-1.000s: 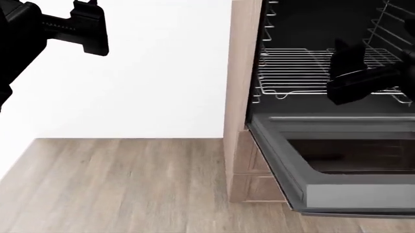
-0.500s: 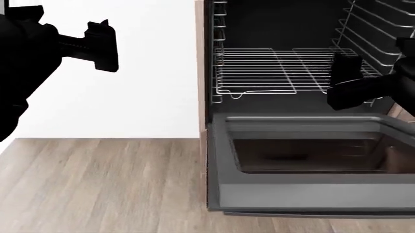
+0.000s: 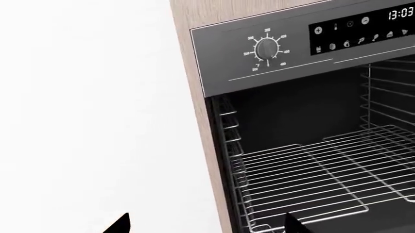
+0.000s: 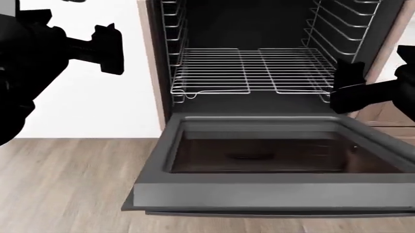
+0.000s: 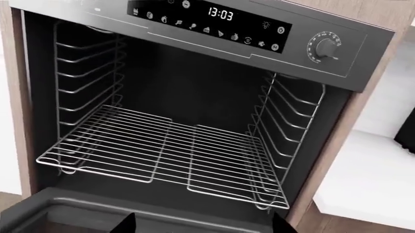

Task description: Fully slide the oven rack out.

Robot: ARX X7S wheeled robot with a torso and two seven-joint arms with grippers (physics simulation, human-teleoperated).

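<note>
The oven rack [image 4: 250, 70] is a silvery wire grid lying level inside the open oven, its two front loops just behind the door hinge line. It also shows in the left wrist view [image 3: 324, 170] and the right wrist view [image 5: 168, 150]. My right gripper [image 4: 347, 90] is open and empty, in front of the rack's right front corner and apart from it; in its wrist view [image 5: 202, 227] the fingertips spread wide over the door. My left gripper [image 4: 107, 48] is open and empty, raised left of the oven before the white wall, as its wrist view [image 3: 206, 228] shows.
The dark grey glass-paned door [image 4: 259, 194] hangs folded down flat in front of the oven. Ladder-like wire side guides [image 4: 170, 29] line both inner walls. A wooden cabinet side [image 3: 194, 121] frames the oven. A white counter [image 5: 370, 184] stands at its right. Wooden floor [image 4: 65, 184] lies below.
The head view has swung so the oven now sits centred rather than at the right. My right gripper has come off the rack's right part to its front right corner. The rack has not moved.
</note>
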